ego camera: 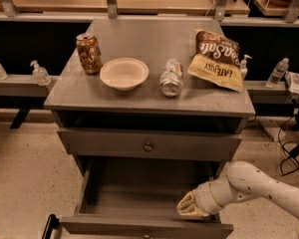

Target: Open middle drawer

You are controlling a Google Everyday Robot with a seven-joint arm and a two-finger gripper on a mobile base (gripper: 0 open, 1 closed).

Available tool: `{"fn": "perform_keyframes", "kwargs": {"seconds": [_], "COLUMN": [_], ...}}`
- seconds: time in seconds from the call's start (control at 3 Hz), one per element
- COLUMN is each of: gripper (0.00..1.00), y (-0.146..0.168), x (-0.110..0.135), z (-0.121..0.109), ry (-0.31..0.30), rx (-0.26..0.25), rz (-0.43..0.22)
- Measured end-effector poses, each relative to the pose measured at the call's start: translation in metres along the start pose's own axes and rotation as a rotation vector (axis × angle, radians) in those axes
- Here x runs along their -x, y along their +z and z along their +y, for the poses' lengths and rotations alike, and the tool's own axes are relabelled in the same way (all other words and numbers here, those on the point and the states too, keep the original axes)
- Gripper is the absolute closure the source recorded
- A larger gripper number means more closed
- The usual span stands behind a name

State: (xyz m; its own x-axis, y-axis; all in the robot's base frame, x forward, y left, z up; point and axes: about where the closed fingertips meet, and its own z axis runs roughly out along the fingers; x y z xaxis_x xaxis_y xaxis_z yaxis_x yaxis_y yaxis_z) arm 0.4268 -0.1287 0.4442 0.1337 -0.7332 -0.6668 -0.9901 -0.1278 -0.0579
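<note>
The middle drawer [109, 226] stands far out of the grey cabinet [139, 39]. Its low front lies at the bottom edge of the view, with a small round knob [146, 234] at the centre, partly cut off. The drawer's grey floor and side walls show from above.

The gripper [188, 206] is a cream-coloured tip on a white arm [259, 183] that comes in from the right. It sits inside this drawer at the right end, just behind the front panel and near the right wall. It looks to be touching the inner face of the front, though the angle leaves that uncertain. It is closed.

Above, the upper drawer [199, 146] shows a taller front with a bigger knob [147, 146], and a dark gap lies between it and the cabinet's top.

On that top, from left to right:
- a brown can [88, 53], upright
- a pale bowl [124, 73], just beside the can
- a silver can [171, 77], lying on its side
- a chip bag [217, 59], tilted up near the right edge

The four stand apart from one another. A pump bottle [40, 72] stands on the ledge to the cabinet's left, and cables [289, 153] trail over the speckled floor [25, 183] at the right.
</note>
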Motion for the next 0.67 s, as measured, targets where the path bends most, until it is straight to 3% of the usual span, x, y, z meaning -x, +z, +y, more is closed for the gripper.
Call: {"fn": "perform_keyframes", "kwargs": {"seconds": [0.67], "gripper": [1.00], "y": [-0.011], "x": [0.009], "z": [-0.035], "ry": [0.006], "rx": [-0.103], "rz": [-0.002]}}
